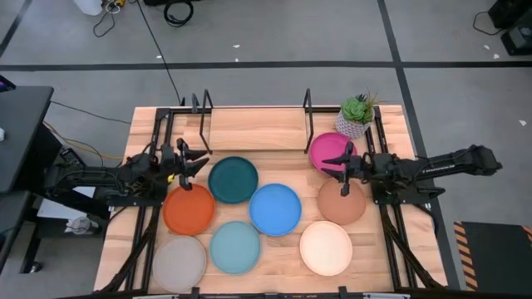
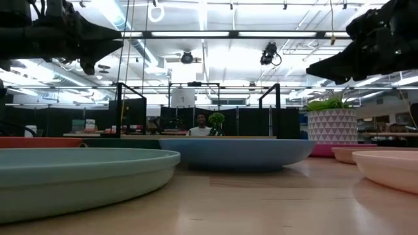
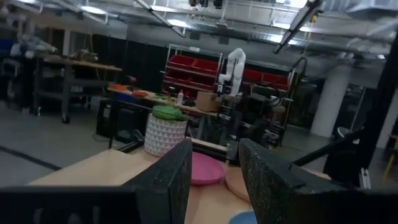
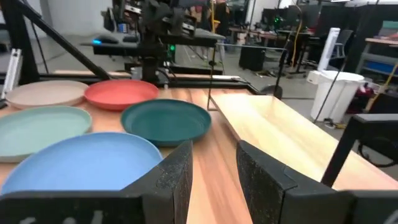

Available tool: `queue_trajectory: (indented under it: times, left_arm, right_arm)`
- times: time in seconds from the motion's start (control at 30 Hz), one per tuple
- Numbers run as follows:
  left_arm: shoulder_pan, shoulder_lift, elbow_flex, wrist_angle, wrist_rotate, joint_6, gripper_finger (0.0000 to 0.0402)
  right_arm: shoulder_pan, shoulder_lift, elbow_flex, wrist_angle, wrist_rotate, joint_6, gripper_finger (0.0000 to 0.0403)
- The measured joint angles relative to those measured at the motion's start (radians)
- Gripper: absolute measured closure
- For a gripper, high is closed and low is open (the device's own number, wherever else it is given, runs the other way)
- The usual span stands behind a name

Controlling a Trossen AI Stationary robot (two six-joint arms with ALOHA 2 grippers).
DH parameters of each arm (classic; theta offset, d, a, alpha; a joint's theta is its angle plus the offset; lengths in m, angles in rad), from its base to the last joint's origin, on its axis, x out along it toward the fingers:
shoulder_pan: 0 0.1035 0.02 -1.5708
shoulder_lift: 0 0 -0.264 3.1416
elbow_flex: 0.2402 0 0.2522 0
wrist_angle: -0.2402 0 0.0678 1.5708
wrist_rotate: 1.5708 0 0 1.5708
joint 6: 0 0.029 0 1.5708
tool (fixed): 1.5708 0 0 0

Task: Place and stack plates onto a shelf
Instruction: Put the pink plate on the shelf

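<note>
Eight plates lie flat on the desk (image 1: 287,253), none on the shelf (image 1: 258,133), whose light board sits at the far edge between black wire uprights. The dark teal plate (image 1: 233,178) lies just in front of the shelf, with the blue plate (image 1: 275,208) beside it toward the near side. The orange plate (image 1: 189,209) and the grey plate (image 1: 179,264) lie on the left, the light teal plate (image 1: 236,247) between grey and the cream plate (image 1: 326,247). On the right, the brown plate (image 1: 342,202) lies near the magenta plate (image 1: 328,152), which sits just beside the potted plant (image 1: 357,115).

The left hand (image 1: 196,163) hangs above the desk near the far rim of the orange plate, fingers parted and holding nothing. The right hand (image 1: 340,163) hovers between the magenta and brown plates, fingers likewise apart and empty. In the low view both hands appear well above the plates.
</note>
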Motion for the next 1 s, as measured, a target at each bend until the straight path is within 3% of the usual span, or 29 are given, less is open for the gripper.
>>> queue_trajectory:
  times: [0.13, 0.3, 0.6, 0.77, 1.0]
  left_arm:
    - [0.000, 0.000, 0.000, 0.052, 0.050, 0.064, 0.0260]
    - [0.000, 0.000, 0.000, 0.120, 0.108, 0.117, 0.0260]
    - [-0.001, 0.007, 0.041, 0.122, 0.162, 0.137, 0.0260]
    - [-0.001, 0.015, 0.077, 0.066, 0.162, 0.188, 0.0260]
    - [-0.001, 0.020, 0.078, 0.065, 0.215, 0.220, 0.0260]
  right_arm:
    - [-0.032, 0.061, 0.023, 0.007, -0.098, 0.047, 0.0273]
    - [-0.044, 0.145, 0.069, -0.014, -0.107, 0.092, 0.0273]
    - [-0.028, 0.372, 0.322, -0.347, -0.129, 0.204, 0.0269]
    - [-0.028, 0.520, 0.469, -0.558, -0.206, 0.265, 0.0245]
    - [-0.002, 0.658, 0.585, -0.687, -0.157, 0.312, 0.0190]
